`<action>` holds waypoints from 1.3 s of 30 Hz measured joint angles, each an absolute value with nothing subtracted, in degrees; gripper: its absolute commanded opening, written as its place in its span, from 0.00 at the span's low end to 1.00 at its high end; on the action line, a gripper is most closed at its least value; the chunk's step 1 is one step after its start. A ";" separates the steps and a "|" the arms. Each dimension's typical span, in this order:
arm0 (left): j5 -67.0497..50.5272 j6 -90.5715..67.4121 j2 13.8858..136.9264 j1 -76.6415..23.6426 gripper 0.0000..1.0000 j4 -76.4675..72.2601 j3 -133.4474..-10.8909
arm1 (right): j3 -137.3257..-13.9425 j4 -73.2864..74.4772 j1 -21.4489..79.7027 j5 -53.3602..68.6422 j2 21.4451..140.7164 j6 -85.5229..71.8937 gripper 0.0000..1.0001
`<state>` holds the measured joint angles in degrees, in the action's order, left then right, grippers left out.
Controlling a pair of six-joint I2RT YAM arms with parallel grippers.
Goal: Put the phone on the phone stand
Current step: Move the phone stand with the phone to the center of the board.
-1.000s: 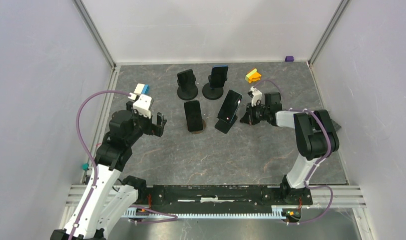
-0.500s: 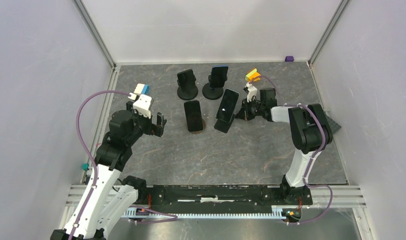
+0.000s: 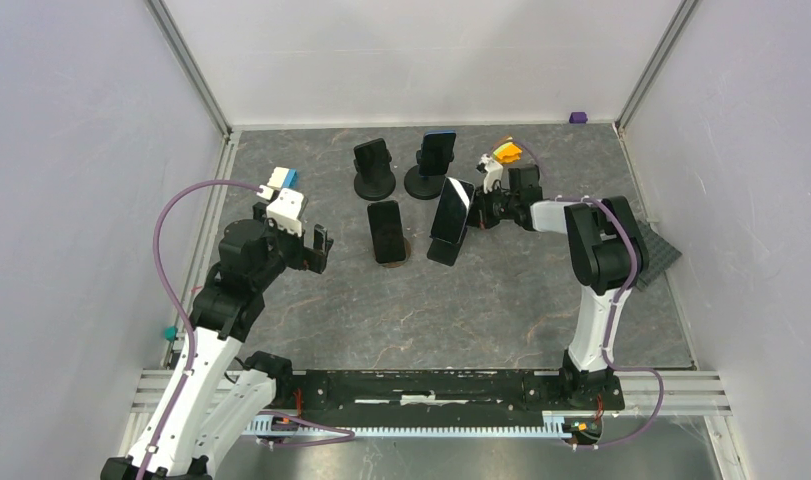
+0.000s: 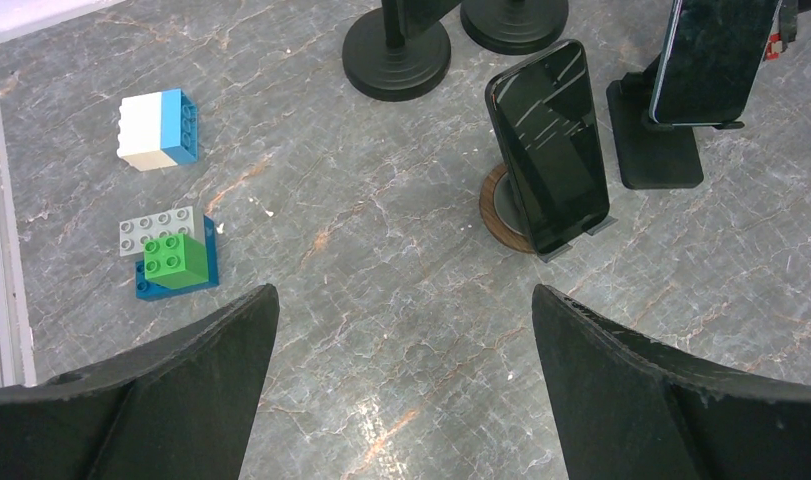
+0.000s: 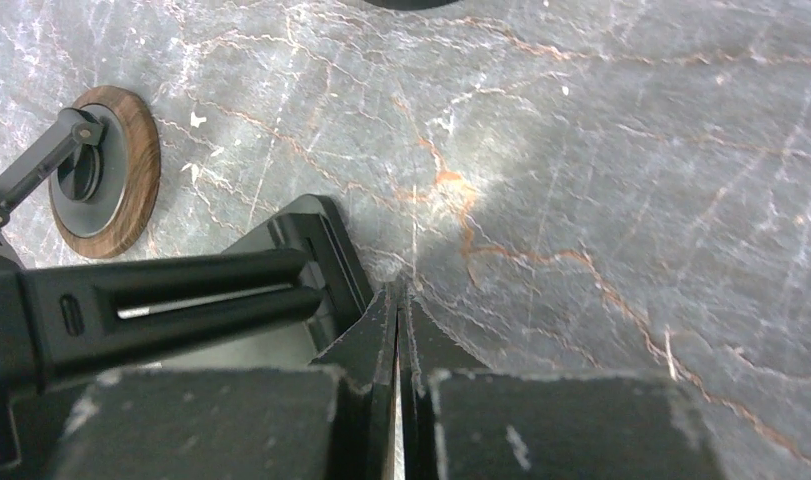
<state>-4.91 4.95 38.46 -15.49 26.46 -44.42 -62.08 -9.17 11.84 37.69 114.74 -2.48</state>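
Note:
A black phone [image 3: 453, 208] leans steeply on a black square-based stand [image 3: 443, 251] in the middle of the table. My right gripper [image 3: 481, 212] is shut with nothing in it, its tips right behind the phone. In the right wrist view the phone [image 5: 161, 300] shows edge-on to the left of the shut gripper [image 5: 396, 295], which sits beside the stand's base [image 5: 316, 245]. My left gripper [image 3: 318, 246] hangs open to the left, well apart. In the left wrist view that phone [image 4: 716, 55] stands at the top right, beyond the open left gripper [image 4: 401, 330].
A second phone [image 3: 386, 228] rests on a wooden round-based stand [image 4: 501, 205]. Two more phones stand on round black stands [image 3: 373, 183] [image 3: 425, 184] at the back. Toy blocks lie at the left [image 4: 159, 128] [image 4: 171, 262] and back right [image 3: 505, 152]. A grey plate [image 3: 663, 250] lies at the right wall.
My right gripper has swung left and farther back, staying shut. The phone on the black stand has tipped more upright and shifted slightly left. The left arm has not moved.

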 measured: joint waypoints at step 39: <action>-5.13 4.95 38.59 -15.49 1.00 26.46 -44.42 | -54.50 -4.93 11.29 38.44 107.77 0.62 0.02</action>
<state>-5.13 4.95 38.59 -15.49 26.46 -44.42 -54.50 -4.93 11.29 38.44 107.77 0.62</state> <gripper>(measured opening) 0.993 0.022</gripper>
